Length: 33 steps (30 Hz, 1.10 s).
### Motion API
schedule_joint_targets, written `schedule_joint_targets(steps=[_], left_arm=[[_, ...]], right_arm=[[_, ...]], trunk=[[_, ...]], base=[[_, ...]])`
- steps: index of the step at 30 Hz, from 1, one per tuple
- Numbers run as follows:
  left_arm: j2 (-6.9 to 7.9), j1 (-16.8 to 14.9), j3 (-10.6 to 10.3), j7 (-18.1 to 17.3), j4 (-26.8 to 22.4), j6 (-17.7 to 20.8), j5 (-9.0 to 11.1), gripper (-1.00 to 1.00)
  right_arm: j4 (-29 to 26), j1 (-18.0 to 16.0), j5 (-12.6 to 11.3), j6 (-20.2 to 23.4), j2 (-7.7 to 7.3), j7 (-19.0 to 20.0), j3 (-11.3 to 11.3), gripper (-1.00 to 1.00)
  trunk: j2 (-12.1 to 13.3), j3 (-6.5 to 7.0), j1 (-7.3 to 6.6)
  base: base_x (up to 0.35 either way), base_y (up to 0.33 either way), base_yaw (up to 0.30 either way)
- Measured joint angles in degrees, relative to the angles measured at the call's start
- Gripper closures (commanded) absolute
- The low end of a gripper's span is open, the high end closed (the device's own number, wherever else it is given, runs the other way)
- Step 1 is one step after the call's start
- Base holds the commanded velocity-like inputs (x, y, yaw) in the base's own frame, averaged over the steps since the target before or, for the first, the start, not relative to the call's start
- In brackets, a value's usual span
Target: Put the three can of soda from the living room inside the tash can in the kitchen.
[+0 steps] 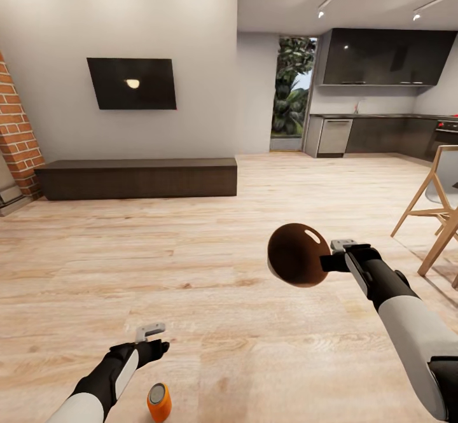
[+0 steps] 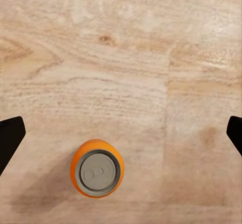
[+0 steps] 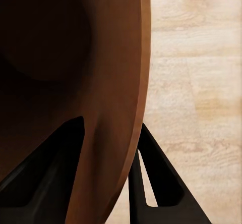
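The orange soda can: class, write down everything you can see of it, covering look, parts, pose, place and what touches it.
The orange soda can is a small short cylinder with a plain orange body and a dull grey metal top bearing a pull tab. It stands upright on the light wood plank floor, casting a soft shadow. Only the floor touches it. In the head view it sits just beside the left gripper, whose fingers are spread wide above the floor, with the can off-centre between them and not gripped.

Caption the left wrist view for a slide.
Open left gripper hovers over an upright orange soda can on the light wood floor.
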Motion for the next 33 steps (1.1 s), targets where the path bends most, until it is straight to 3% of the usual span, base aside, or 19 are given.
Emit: schedule_joint_targets(steps=[22, 33], left_arm=[[1.08, 0.06, 0.18, -0.03, 0.05, -0.16, -0.12, -1.0], [1.54, 0.09, 0.2, 0.02, 0.02, -0.46, 0.07, -1.0]], right_arm=[[0.02, -0.04, 0.09, -0.01, -0.12, -0.01, 0.0, 1.0], [0.07, -0.03, 0.1, -0.01, -0.04, 0.0, 0.04, 1.0]], trunk=[[0.0, 0.0, 0.0], [-0.54, -2.39, 0.49]], base=[[0.0, 0.0, 0.0], [0.0, 0.0, 0.0]])
